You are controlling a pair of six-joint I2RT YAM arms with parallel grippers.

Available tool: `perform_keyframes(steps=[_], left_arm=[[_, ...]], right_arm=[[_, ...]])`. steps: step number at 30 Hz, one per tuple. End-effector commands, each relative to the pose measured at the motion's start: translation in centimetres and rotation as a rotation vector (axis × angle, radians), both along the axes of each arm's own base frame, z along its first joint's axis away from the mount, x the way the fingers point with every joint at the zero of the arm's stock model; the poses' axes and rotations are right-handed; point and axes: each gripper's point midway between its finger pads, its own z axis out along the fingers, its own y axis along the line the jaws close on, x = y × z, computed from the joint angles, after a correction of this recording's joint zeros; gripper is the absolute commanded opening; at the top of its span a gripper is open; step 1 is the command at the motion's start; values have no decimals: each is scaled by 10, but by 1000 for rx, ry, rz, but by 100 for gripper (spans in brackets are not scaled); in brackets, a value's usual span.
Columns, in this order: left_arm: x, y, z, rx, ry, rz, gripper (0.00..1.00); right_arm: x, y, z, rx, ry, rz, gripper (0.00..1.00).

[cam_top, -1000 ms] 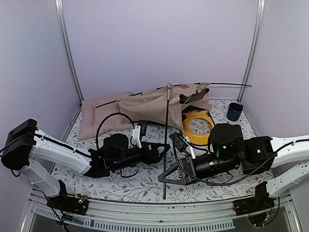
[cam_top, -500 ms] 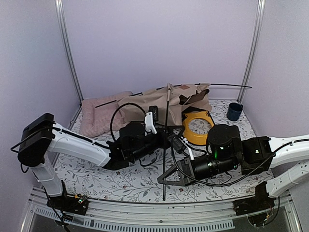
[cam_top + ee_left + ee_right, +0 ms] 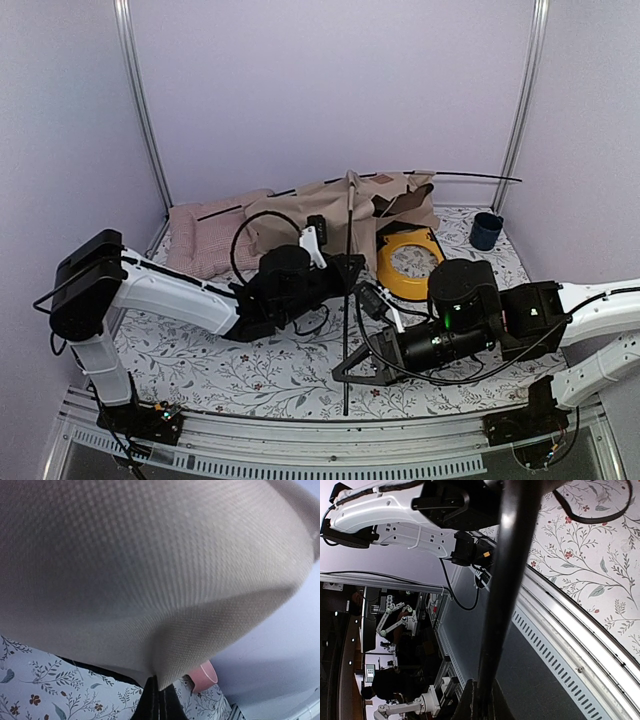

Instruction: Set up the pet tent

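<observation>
Pet tent (image 3: 320, 212) slumps collapsed, upper centre of frame. My left hand (image 3: 152, 692) pinches its fabric, seemingly soft and light; my right hand (image 3: 480, 696) clamped on thin, likely springy pole (image 3: 346, 300), the best hold.

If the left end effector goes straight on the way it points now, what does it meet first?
The tent fabric. It fills the left wrist view directly ahead of the left end effector, and a fold seems caught between its shut fingertips, though depth is unclear.
</observation>
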Motion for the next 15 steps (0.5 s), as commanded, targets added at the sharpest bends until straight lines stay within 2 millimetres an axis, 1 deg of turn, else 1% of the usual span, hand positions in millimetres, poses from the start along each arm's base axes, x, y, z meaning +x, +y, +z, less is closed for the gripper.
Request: perform_keyframes(steps=[1, 3, 5, 7, 11, 15], left_arm=[[-16, 13, 7, 40, -64, -52, 0], [-32, 17, 5, 52, -87, -112, 0], [-48, 23, 7, 61, -107, -151, 0], [-61, 29, 1, 85, -111, -184, 0], [-84, 35, -6, 92, -108, -265, 0], [-100, 38, -11, 97, -91, -331, 0]], right_arm=[[32, -18, 22, 20, -61, -127, 0], [42, -25, 26, 22, -82, -166, 0], [51, -29, 28, 19, -101, -194, 0], [59, -31, 30, 9, -126, -217, 0], [75, -32, 33, -15, -188, -273, 0], [93, -32, 34, -31, -251, -348, 0]])
